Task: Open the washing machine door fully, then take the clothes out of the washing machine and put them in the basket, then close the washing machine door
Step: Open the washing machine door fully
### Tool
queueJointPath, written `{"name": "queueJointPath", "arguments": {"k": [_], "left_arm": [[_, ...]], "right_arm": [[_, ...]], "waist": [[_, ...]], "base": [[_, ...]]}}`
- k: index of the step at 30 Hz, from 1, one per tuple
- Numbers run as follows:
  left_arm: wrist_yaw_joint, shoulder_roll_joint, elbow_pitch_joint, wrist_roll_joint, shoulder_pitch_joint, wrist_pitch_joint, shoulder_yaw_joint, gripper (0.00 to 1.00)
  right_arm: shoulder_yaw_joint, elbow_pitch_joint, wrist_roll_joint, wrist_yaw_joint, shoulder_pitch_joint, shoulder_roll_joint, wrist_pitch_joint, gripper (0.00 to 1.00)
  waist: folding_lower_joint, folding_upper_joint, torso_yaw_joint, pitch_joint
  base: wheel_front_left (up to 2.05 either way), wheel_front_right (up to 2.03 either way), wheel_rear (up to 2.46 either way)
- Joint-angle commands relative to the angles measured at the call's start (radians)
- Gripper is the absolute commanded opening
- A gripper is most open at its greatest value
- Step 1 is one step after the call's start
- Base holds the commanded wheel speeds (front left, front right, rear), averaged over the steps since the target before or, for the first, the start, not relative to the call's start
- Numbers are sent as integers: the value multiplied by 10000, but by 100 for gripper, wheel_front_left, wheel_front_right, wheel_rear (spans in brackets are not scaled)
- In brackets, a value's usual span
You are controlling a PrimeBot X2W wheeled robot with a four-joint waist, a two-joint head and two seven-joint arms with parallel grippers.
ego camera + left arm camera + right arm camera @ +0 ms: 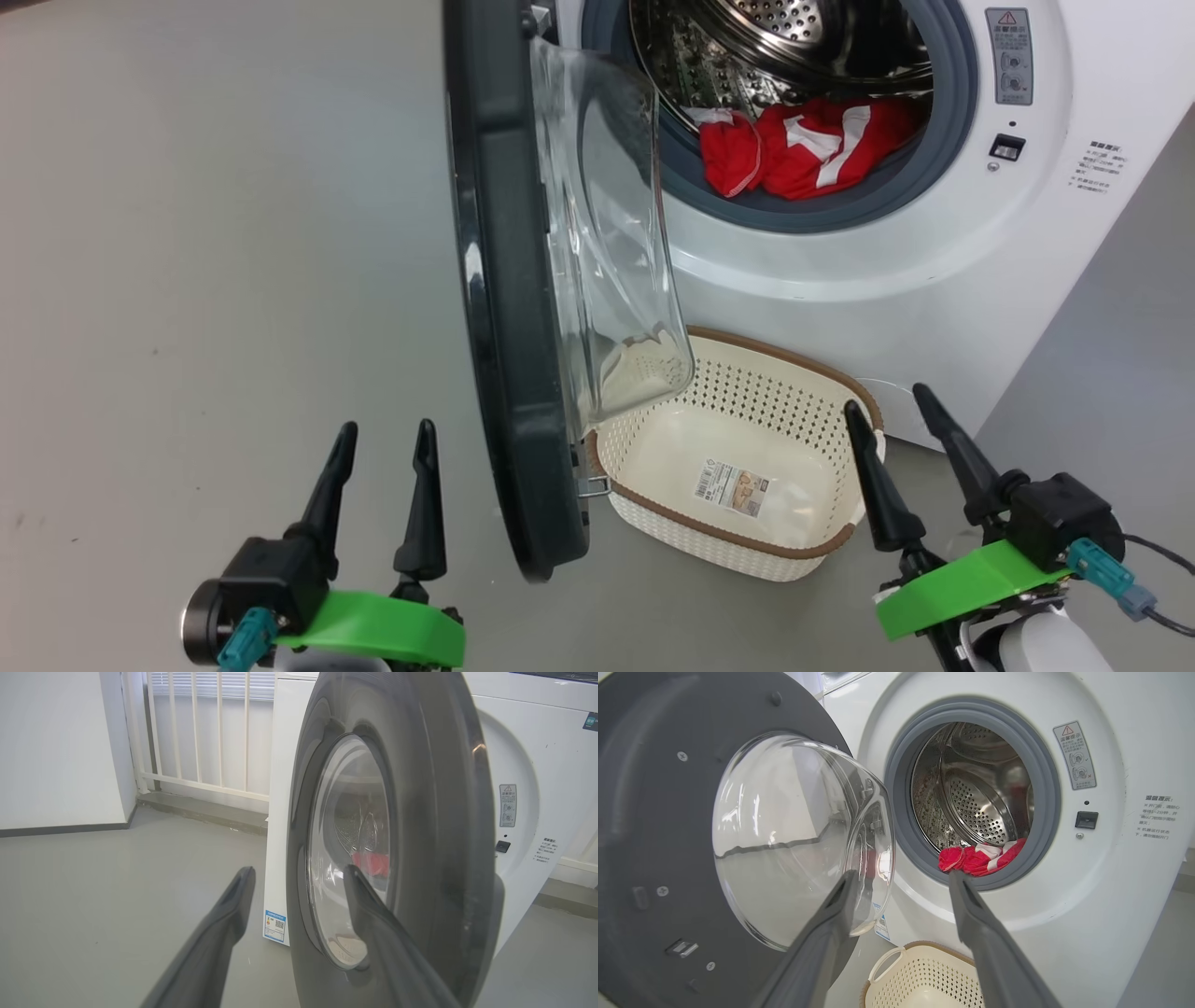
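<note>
The washing machine door point(509, 308) stands about square to the washing machine point(934, 280), its black rim toward me and its glass bowl point(794, 835) facing right. Red clothes point(803, 145) with white stripes lie at the drum's lower lip, and show again in the right wrist view point(978, 858). On the floor under the opening sits the basket point(738, 467), holding no clothes. My left gripper point(385, 443) is open, left of the door's lower edge and apart from it. My right gripper point(887, 411) is open over the basket's right end.
Grey floor point(215, 233) spreads to the left of the door. In the left wrist view a white wall point(56, 746) and a white railing point(205, 732) stand behind the machine. The door's outer face point(434, 826) rises close ahead of my left fingers.
</note>
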Motion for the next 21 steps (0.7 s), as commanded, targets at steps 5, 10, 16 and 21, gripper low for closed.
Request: {"name": "queueJointPath", "arguments": {"k": [5,10,16,21], "left_arm": [[4,70,-282,142,-1,-120,493,100],[-28,37,-224,204,25,-121,566,100],[-99,33,-137,231,47,-121,613,100],[-130,51,-137,269,49,-121,645,42]], "right_arm": [[398,-339,45,63,92,27,-63,100],[422,-344,87,63,138,27,-64,100],[379,-337,208,63,136,27,-64,100],[403,-288,275,63,130,27,-64,100]], "waist": [[0,-1,-75,51],[0,-1,-93,22],[0,-1,-93,-66],[0,-1,-129,-77]], "base": [[0,0,0],[0,0,0],[0,0,0],[0,0,0]]}}
